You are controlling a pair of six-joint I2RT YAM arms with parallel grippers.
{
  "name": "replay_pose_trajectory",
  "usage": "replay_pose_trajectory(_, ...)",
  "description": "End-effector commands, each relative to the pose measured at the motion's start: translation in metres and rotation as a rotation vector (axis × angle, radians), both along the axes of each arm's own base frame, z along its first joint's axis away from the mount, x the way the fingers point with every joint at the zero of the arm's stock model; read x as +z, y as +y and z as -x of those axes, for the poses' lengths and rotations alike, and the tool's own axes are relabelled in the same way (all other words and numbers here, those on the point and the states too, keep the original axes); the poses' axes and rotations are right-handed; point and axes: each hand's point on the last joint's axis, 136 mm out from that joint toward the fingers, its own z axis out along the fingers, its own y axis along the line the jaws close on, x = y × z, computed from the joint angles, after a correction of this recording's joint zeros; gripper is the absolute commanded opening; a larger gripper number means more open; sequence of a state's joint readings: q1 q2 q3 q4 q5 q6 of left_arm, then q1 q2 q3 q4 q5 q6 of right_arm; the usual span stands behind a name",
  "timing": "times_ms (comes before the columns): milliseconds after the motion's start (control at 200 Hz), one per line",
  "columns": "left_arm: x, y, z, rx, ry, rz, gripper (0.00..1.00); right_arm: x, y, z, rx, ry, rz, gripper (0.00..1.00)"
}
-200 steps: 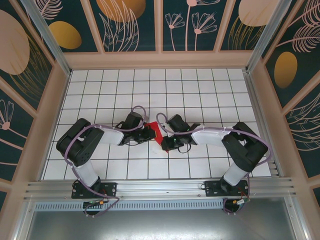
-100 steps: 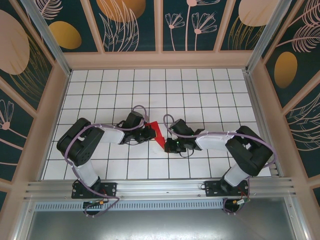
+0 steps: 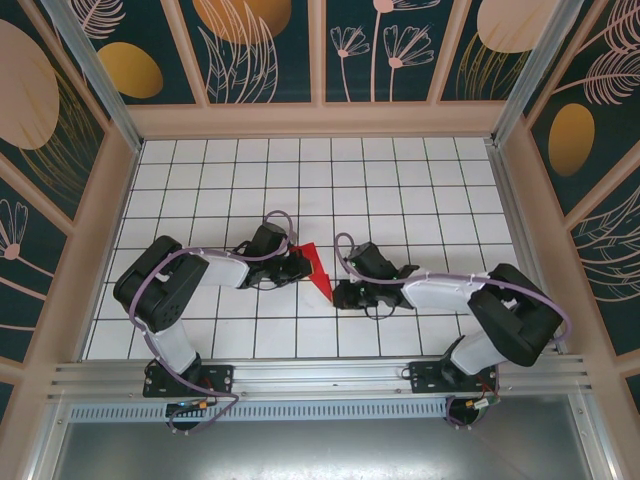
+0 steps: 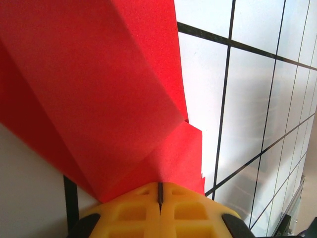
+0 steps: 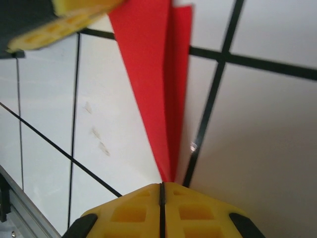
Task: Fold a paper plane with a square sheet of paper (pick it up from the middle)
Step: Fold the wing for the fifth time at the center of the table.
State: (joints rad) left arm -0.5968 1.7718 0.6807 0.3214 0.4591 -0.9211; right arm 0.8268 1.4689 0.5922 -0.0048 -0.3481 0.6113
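Observation:
The square sheet of paper (image 3: 316,268), bright red, is folded into a narrow wedge that points toward the near edge. It stands up off the white grid table between the two grippers. My left gripper (image 3: 299,266) is shut on the wide end, and in the left wrist view the red paper (image 4: 99,89) runs into the closed seam of the left gripper (image 4: 160,191). My right gripper (image 3: 338,296) is shut at the pointed end. In the right wrist view the paper's tip (image 5: 153,74) tapers down into the right gripper (image 5: 162,186). The left gripper's yellow finger (image 5: 59,25) shows at top left.
The white grid table (image 3: 400,180) is boxed in by wooden-framed patterned walls (image 3: 320,118) at the back and both sides. An aluminium rail (image 3: 320,375) carrying the arm bases runs along the near edge.
My right gripper has slid right and toward the near edge along the paper, from its middle to its tip. The right arm has swung outward. The left gripper has held still.

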Motion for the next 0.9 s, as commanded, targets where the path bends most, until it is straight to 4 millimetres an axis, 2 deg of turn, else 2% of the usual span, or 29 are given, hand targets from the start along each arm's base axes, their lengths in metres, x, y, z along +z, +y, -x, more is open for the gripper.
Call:
replay_pose_trajectory(0,-0.061,0.046,0.011,0.105,0.077,-0.242,0.0,0.019,0.021,-0.016,0.019,-0.054,-0.041,0.09)
replay_pose_trajectory(65,-0.061,0.046,0.011,0.104,0.076,-0.242,0.0,0.02,0.03,-0.025,0.013,-0.054,-0.051,0.09)
replay_pose_trajectory(145,-0.062,0.046,0.011,0.104,0.08,-0.24,0.0,0.011,0.037,-0.034,0.006,-0.039,-0.038,0.07)
replay_pose_trajectory(310,-0.064,0.048,0.013,0.106,0.086,-0.245,0.0,-0.007,0.043,-0.037,0.005,0.004,-0.024,0.06)
replay_pose_trajectory(425,-0.066,0.051,0.014,0.117,0.094,-0.258,0.0,-0.021,0.031,-0.024,-0.002,0.052,0.002,0.05)
replay_pose_trajectory(580,-0.072,0.055,0.016,0.132,0.113,-0.277,0.0,-0.037,0.004,0.01,0.007,0.12,0.021,0.05)
replay_pose_trajectory(756,-0.073,0.057,0.017,0.14,0.115,-0.284,0.0,-0.038,-0.02,0.041,0.036,0.165,0.027,0.05)
replay_pose_trajectory(816,-0.07,0.055,0.016,0.137,0.109,-0.275,0.0,-0.034,-0.025,0.044,0.039,0.16,0.034,0.05)
replay_pose_trajectory(896,-0.064,0.049,0.014,0.122,0.094,-0.244,0.0,-0.024,-0.028,0.035,0.021,0.115,0.05,0.05)
